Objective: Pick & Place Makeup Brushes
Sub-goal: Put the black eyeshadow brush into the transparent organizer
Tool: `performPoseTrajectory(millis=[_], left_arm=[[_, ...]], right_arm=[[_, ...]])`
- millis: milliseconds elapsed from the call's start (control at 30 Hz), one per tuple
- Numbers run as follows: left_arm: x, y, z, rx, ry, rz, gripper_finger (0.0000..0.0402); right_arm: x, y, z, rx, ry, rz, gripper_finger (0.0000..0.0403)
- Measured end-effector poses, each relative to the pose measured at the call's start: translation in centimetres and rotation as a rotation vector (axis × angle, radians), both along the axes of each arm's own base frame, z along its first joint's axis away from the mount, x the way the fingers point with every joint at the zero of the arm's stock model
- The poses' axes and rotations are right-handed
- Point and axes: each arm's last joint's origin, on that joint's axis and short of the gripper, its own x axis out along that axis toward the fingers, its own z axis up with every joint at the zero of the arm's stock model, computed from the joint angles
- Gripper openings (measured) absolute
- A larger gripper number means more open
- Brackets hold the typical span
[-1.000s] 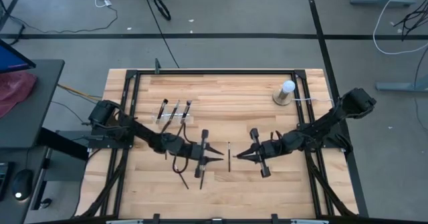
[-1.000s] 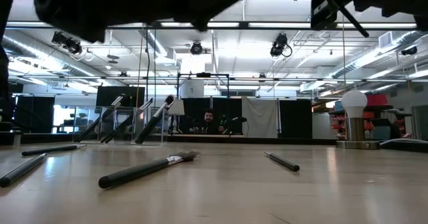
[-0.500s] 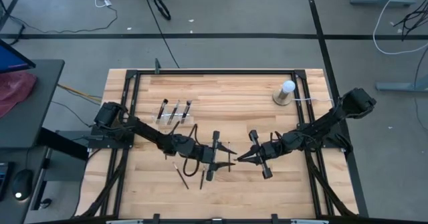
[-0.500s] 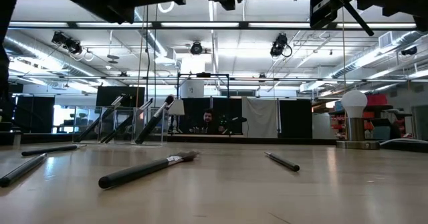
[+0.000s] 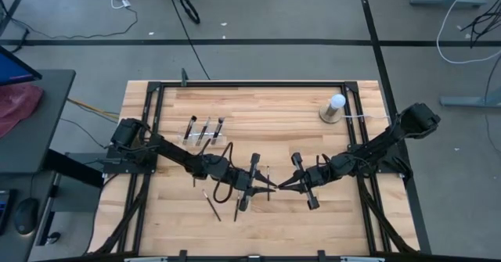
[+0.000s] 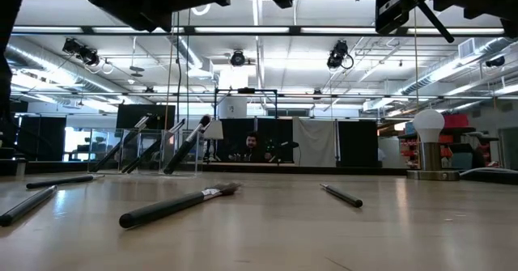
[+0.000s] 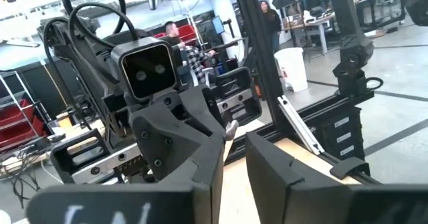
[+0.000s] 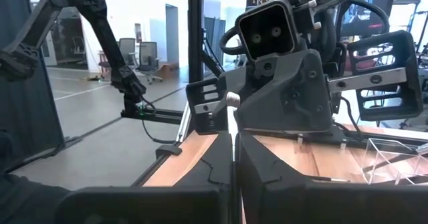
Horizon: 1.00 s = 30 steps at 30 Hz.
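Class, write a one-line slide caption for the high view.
Left gripper and right gripper meet tip to tip over a wooden table; three makeup brushes stand in a clear holder.

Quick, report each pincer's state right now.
Left pincer: meeting the right one at mid-table; open or closed cannot be told.
Right pincer: closed, holding a makeup brush.

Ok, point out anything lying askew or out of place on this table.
Several makeup brushes lie loose at odd angles on the table, while three stand in the clear holder. The left pincer and right pincer meet mid-table, the right shut on one brush. Nothing looks spilled or damaged.
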Motion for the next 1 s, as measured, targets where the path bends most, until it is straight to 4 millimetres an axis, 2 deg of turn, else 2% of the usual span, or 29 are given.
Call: performPoseTrajectory(millis=[367, 567, 733, 933, 1000], left_arm=[[0.30, -0.12, 0.74, -0.007, -0.025, -0.005, 0.0099], [0.41, -0.06, 0.41, 0.011, 0.011, -0.001, 0.0101], [0.49, 0.19, 0.40, 0.012, 0.011, 0.005, 0.0083], [0.50, 0.22, 0.42, 0.026, 0.006, 0.000, 0.0020], [0.48, 0.15, 0.42, 0.039, 0.001, -0.035, 0.0012]], right_arm=[[0.00, -0.01, 0.00, 0.000, 0.000, -0.003, 0.0009], [0.00, -0.01, -0.01, 0.000, 0.001, -0.002, 0.0009], [0.00, 0.00, 0.00, 0.000, 0.001, -0.002, 0.0009], [0.00, 0.00, 0.00, 0.001, 0.002, -0.002, 0.0009], [0.00, 0.01, 0.00, 0.003, 0.004, -0.001, 0.0011]])
